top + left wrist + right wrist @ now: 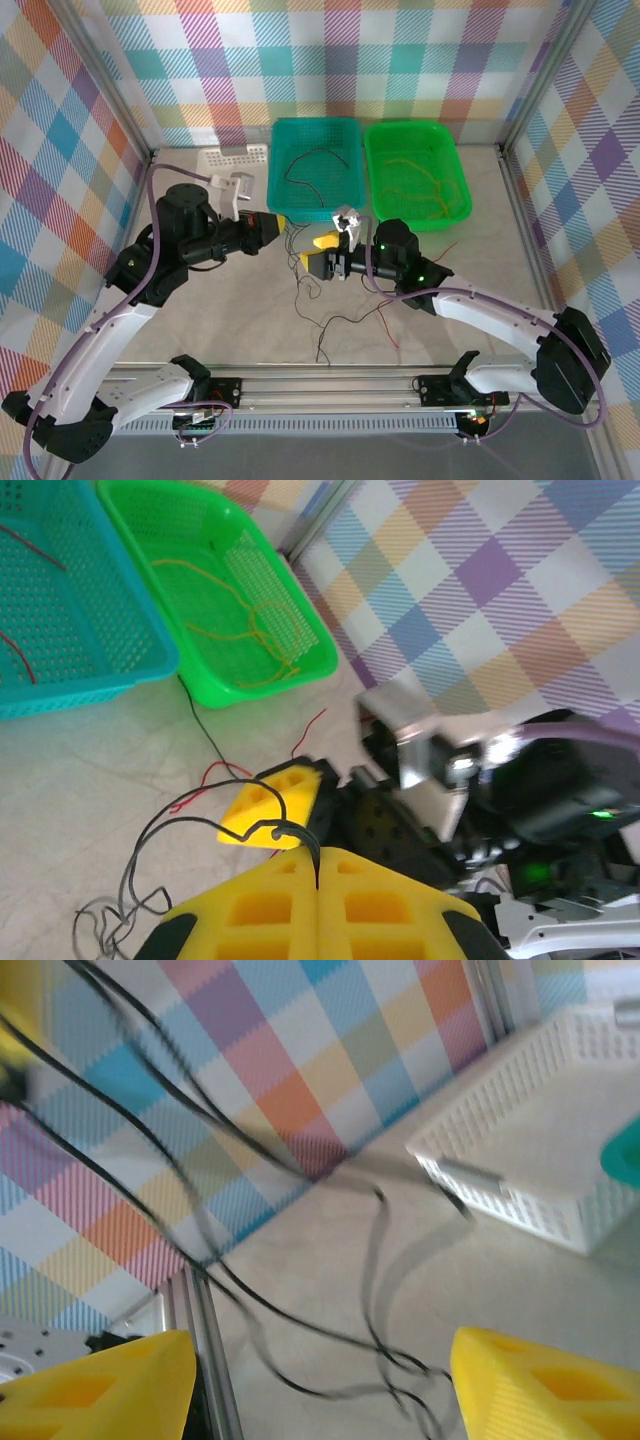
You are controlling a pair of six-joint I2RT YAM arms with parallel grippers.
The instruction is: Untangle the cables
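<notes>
Left end effector (318, 865) closed; right end effector (320, 1380) open.

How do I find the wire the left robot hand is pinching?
Find the teal basket at the back. Just in front of it is the left gripper, yellow and shut. The wire it pinches is black, not red like the loose wires nearby.

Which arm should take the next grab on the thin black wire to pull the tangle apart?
Right. The left gripper is shut on the thin black wire, anchoring it. The right gripper is open with black strands passing between its yellow fingers, so it probably only needs to close and pull.
</notes>
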